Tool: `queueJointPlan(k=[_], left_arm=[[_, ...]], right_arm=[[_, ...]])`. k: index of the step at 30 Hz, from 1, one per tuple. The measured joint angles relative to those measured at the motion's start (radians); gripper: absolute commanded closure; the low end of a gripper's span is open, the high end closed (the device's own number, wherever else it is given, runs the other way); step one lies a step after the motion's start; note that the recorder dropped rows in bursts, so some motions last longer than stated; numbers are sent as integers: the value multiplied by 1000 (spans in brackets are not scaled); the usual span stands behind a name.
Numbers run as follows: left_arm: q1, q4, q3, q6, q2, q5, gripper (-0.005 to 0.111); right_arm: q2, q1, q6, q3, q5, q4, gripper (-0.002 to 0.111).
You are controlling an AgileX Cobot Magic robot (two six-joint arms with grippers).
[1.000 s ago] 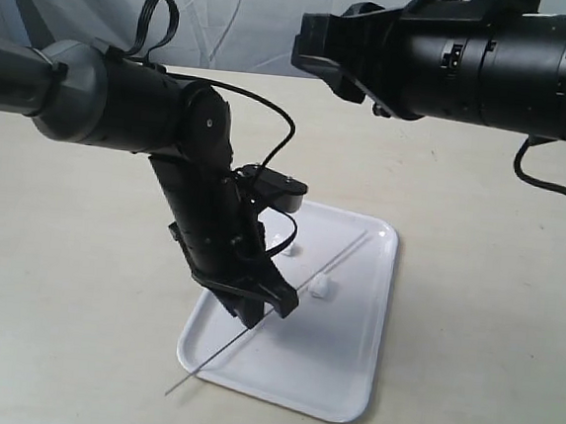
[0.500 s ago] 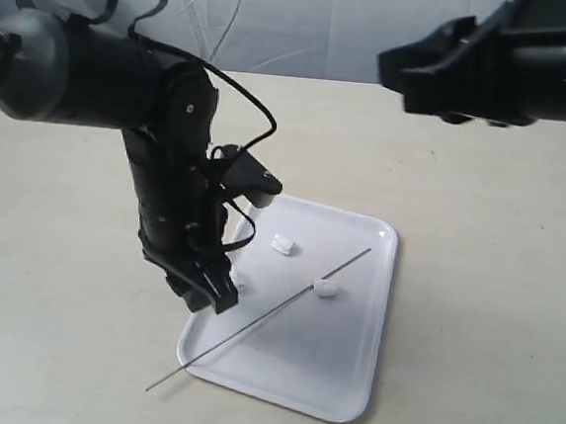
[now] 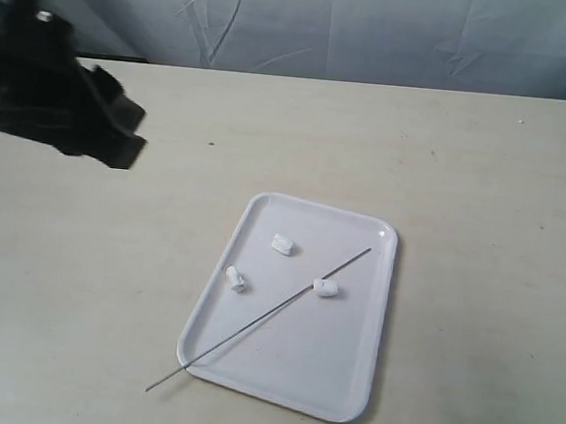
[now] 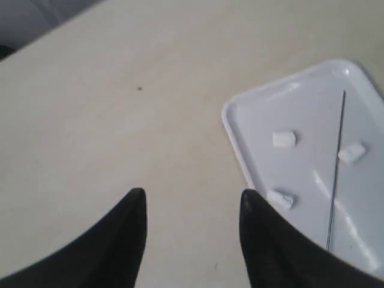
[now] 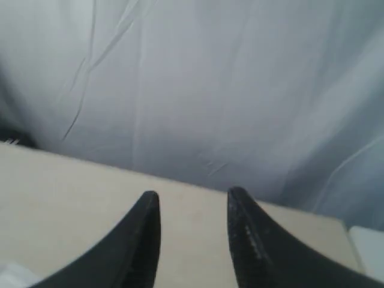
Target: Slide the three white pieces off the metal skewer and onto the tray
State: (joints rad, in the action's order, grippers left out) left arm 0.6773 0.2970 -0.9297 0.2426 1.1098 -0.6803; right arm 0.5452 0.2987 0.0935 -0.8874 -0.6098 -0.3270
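Note:
The white tray (image 3: 347,381) lies on the table with the three white pieces loose on it: one (image 3: 281,244), a second (image 3: 235,279), and a third (image 3: 325,289) touching the metal skewer (image 3: 259,320). The bare skewer lies diagonally across the tray, its near end past the rim on the table. My left arm (image 3: 64,113) is a dark blur at the far left, well away from the tray. The left gripper (image 4: 193,196) is open and empty over bare table beside the tray (image 4: 231,120), where pieces (image 4: 284,138) and the skewer (image 4: 337,162) show. The right gripper (image 5: 193,194) is open and empty, outside the exterior view.
The beige table (image 3: 483,190) runs back to a grey-white cloth backdrop (image 3: 378,32). The right wrist view takes in the table's far part (image 5: 72,192) and the backdrop (image 5: 210,90).
The left arm has pulled up and away to the far left from the tray. The right arm has left the exterior view. Skewer and pieces lie as they did half a second ago.

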Motion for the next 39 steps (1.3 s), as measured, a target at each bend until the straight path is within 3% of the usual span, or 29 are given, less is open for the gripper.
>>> queueJointPlan(k=[7, 15, 21, 39], left_arm=[[0, 115, 214, 126, -368, 255, 60], [0, 252, 432, 137, -602, 411, 60], [0, 337, 548, 138, -634, 435, 60], [0, 346, 590, 138, -637, 405, 60]], right_arm=[[-271, -4, 382, 157, 0, -325, 72], [-374, -4, 464, 465, 96, -367, 72], [-374, -4, 475, 611, 318, -393, 72], [-374, -4, 481, 618, 307, -397, 72]])
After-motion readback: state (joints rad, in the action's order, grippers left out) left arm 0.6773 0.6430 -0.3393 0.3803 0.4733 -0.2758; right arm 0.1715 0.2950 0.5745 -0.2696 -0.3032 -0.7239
